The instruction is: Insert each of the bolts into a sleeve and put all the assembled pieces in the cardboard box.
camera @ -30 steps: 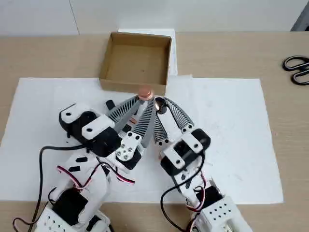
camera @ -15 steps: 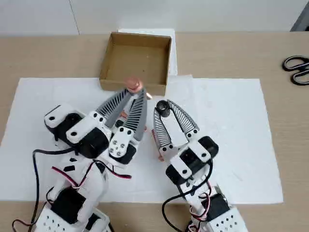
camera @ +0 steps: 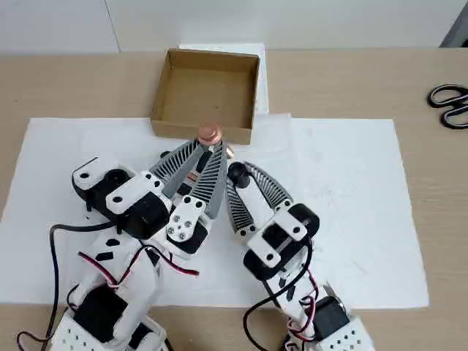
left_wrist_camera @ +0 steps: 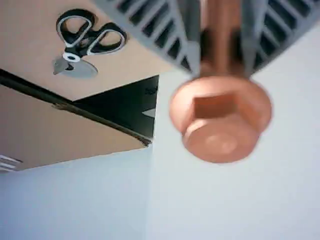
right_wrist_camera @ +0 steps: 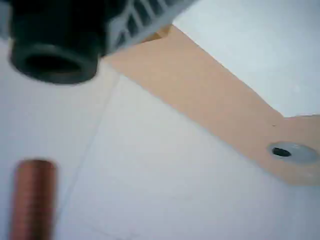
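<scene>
My left gripper (camera: 209,146) is shut on a copper bolt (camera: 210,134), whose flanged hex head (left_wrist_camera: 220,117) sticks out past the fingertips, just in front of the near wall of the cardboard box (camera: 207,95). The left wrist view has the left gripper (left_wrist_camera: 220,47) clamped on the bolt's shaft. Close to its right, my right gripper (camera: 239,175) is shut on a black sleeve (camera: 238,173). The sleeve (right_wrist_camera: 54,47) shows its open bore in the right wrist view, held by the right gripper (right_wrist_camera: 65,20). The bolt's copper threaded shaft (right_wrist_camera: 32,200) shows beyond it.
A white paper sheet (camera: 351,190) covers the table under both arms. The open box stands at the sheet's far edge. Black-handled scissors (camera: 450,104) lie at the far right of the table, also visible as scissors (left_wrist_camera: 87,42) in the left wrist view.
The left gripper drew the bolt left, away from the sleeve, then came partway back. The right gripper pulled the sleeve slightly nearer and left. Both grips held.
</scene>
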